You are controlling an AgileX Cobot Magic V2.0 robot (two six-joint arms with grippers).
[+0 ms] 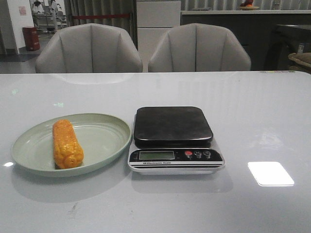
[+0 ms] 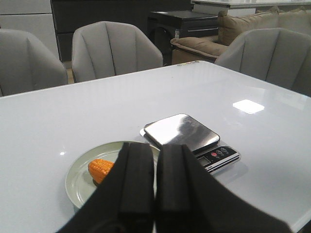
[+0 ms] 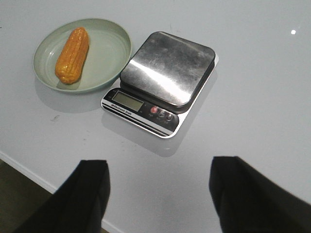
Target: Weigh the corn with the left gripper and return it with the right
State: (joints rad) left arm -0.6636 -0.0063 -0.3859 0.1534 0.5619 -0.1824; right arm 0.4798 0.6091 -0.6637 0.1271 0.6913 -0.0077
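One corn [image 1: 67,144] only, orange-yellow, lying lengthwise on the left half of one pale green plate [image 1: 108,141], blunt end toward the near rim. One plate, one scale [image 1: 174,140], both on the white surface [image 1: 262,111]; plate at left, scale just right of it, rims close together, contact impossible to judge. One dark steel platform [image 1: 172,125] on the scale, bare, with one display [image 1: 156,155] and three round buttons [image 1: 198,154] along the near edge. Two grey chairs [image 1: 89,49] beyond the far edge of the surface.

Two grippers, both above the surface and well apart from corn, plate and scale. Left gripper [image 2: 155,187] with fingers pressed together, only a thin seam between the pads, holding nothing. Right gripper [image 3: 160,194] spread wide, one dark finger [image 3: 87,194] at each side of the view, holding nothing, touching nothing.
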